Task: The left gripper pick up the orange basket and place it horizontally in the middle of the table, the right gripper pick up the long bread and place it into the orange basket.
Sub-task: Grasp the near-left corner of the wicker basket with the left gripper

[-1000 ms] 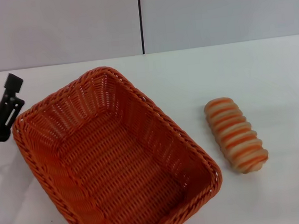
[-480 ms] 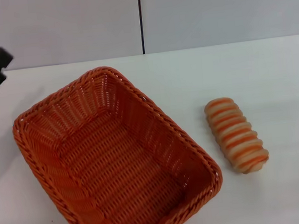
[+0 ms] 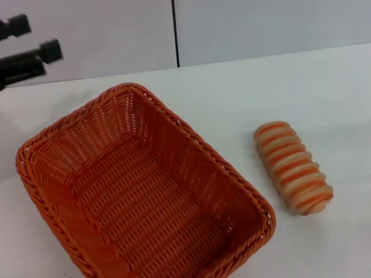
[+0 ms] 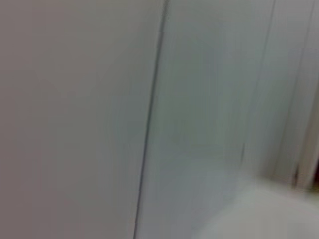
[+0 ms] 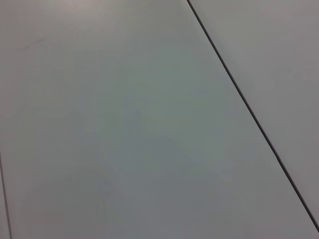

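The basket (image 3: 145, 196) lies askew on the desk (image 3: 339, 89), its long axis running from about 11 to 5 o'clock, empty, with the bread (image 3: 293, 167) just beside it at 3 o'clock, not touching. Over the last second the left claw (image 3: 28, 41) has swung from the basket's 9 o'clock rim up to 11 o'clock, well apart, fingers spread and holding nothing, so the basket looks let go or not yet turned level; the right claw is out of view. No brand, label or writing shows anywhere.
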Tool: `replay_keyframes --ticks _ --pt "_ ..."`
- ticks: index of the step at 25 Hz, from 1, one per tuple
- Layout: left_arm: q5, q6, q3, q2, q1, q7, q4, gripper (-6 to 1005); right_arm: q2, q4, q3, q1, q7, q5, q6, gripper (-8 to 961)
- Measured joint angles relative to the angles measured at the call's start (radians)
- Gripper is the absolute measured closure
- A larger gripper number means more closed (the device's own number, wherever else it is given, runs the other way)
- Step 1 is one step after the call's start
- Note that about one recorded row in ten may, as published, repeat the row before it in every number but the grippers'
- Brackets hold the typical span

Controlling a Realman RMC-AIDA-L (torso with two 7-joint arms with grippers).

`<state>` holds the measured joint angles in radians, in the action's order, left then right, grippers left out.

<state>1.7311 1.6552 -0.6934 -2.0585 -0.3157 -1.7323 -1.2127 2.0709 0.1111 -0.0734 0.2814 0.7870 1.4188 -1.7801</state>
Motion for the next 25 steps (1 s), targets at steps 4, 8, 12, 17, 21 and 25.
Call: replay_keyframes --ticks 4,8,12,17,21,25 --pt "0.179 0.002 -0.056 0.0 -0.036 -0.126 -0.182 154 0.0 0.002 0.004 -0.003 0.0 0.0 0.0 236" --pt "0.454 0.015 -0.184 0.0 -0.096 -0.27 -0.401 155 0.0 0.003 0.006 -0.004 0.0 0.0 0.0 236" --pt "0.671 0.041 -0.291 -0.005 -0.162 -0.36 -0.46 155 0.0 0.003 0.006 -0.003 0.001 0.0 0.0 236" --pt "0.91 0.037 -0.492 -0.013 -0.238 -0.47 -0.43 155 0.0 0.002 0.006 0.003 0.009 0.0 0.002 236" --pt "0.971 0.016 -0.587 -0.017 -0.259 -0.54 -0.421 155 0.0 0.002 0.006 0.005 0.018 0.0 0.004 236" --pt "1.021 -0.025 -0.664 -0.018 -0.26 -0.575 -0.4 155 0.001 0.0 0.006 0.006 0.019 0.0 0.018 236"
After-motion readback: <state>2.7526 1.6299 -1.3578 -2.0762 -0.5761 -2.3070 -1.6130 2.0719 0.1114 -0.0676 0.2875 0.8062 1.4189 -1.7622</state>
